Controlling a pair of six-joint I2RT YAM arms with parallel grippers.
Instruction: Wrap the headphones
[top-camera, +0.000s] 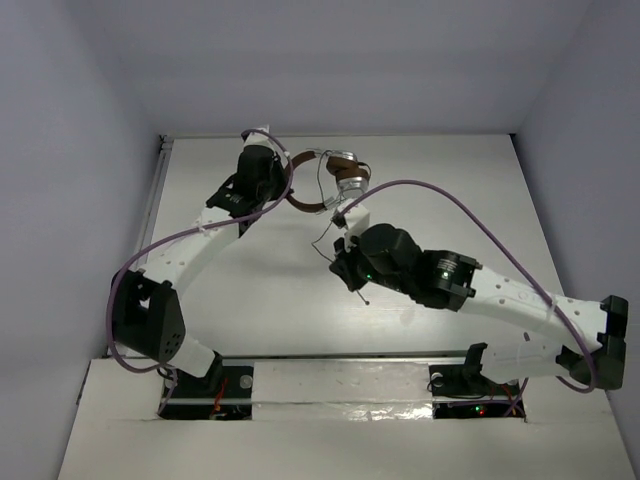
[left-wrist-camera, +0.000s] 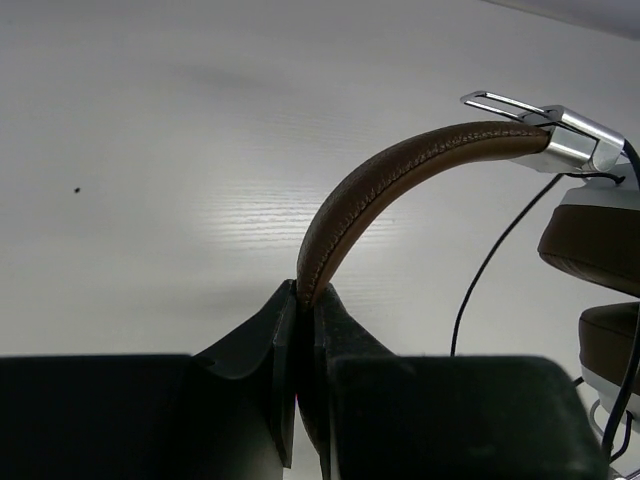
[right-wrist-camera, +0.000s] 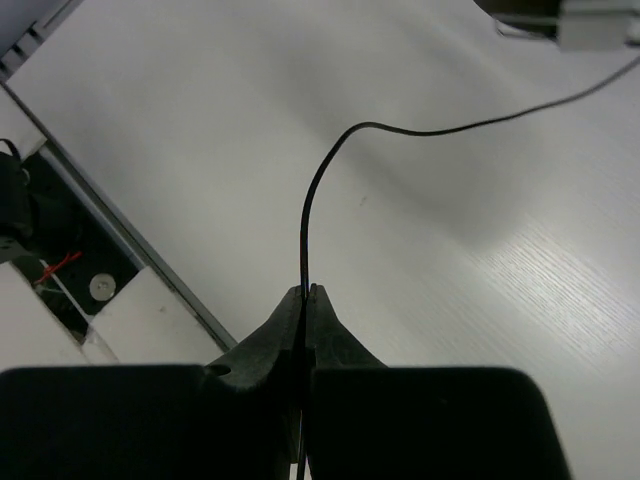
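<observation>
Far across the table (top-camera: 250, 320), left hand (left-wrist-camera: 305, 295) clamped on headband (left-wrist-camera: 400, 165) of headphones (top-camera: 345, 178), right hand (right-wrist-camera: 308, 292) pinching cord (right-wrist-camera: 330, 160)

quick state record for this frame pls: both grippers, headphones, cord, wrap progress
left gripper: shut on the brown headband
right gripper: shut on the thin black cord
headphones: far centre of the table
earcups: close together, brown pads showing
cord path: curves away from the right gripper in a loose arc toward the headphones
wrap progress: no finished wrap visible
</observation>
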